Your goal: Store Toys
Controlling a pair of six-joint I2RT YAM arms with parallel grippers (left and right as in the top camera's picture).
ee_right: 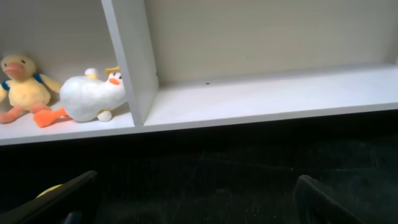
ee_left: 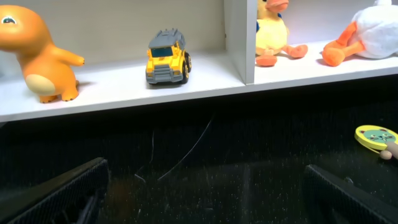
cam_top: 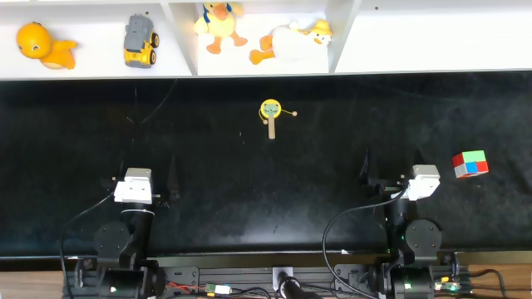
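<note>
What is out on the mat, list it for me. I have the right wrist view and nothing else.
Observer: A colour cube lies on the mat, out to the right arm's right side.
Operator: Go on, name anything else there.
Observer: A yellow rattle drum on a stick lies mid-mat, just in front of the middle compartment of the shelf.
Operator: Now report the left compartment.
Observer: It holds an orange dinosaur and a yellow truck, standing apart.
</note>
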